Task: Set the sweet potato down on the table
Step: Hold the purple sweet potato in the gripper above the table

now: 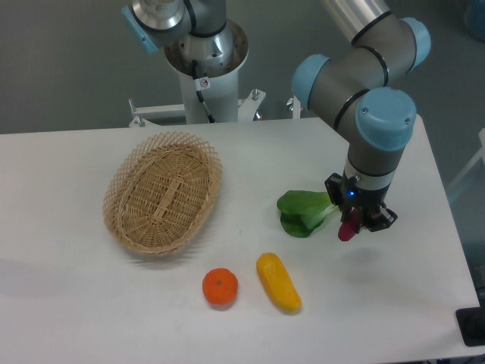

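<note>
The large flat white counter carries everything here. On its left part sits an oval woven wicker basket, with nothing visible inside it. Toward the right lies a green leafy toy vegetable, and near the front edge a fat yellow oblong vegetable lies just beside a round orange fruit.

The grey and blue arm reaches down over the right side, and its fingers pinch the small slim magenta-purple sweet potato. Only the lower end of it shows, poking out below the fingers and hanging roughly upright, a little to the right of the green leaves. It hangs above the counter, and its tip does not touch the surface.

The sweet potato looks like a light, stiff plastic toy with a smooth, somewhat slippery skin, and hardly fragile. Being slim and slightly curved, it is best held across its narrow width near the middle; held near one end, as it appears now, it may pivot or roll once let go.
</note>
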`<state>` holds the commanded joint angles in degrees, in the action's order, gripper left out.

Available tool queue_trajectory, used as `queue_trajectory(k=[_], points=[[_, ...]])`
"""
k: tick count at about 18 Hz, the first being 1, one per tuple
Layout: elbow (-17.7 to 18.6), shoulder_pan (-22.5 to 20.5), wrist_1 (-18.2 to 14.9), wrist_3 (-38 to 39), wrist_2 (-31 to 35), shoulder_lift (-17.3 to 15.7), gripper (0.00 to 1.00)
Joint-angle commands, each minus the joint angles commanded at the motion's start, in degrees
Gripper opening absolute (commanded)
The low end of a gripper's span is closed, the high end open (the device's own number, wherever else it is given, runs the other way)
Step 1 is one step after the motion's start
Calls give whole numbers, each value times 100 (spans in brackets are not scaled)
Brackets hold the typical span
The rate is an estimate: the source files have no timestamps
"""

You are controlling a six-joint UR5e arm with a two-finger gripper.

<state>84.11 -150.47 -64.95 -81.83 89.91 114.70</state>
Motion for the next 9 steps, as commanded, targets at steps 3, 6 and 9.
queue_trajectory(k=[3,6,9], points=[[0,0,0,35,26,18,28],[-9,9,18,70,26,53,29],[-9,35,35,105,35,141,29]])
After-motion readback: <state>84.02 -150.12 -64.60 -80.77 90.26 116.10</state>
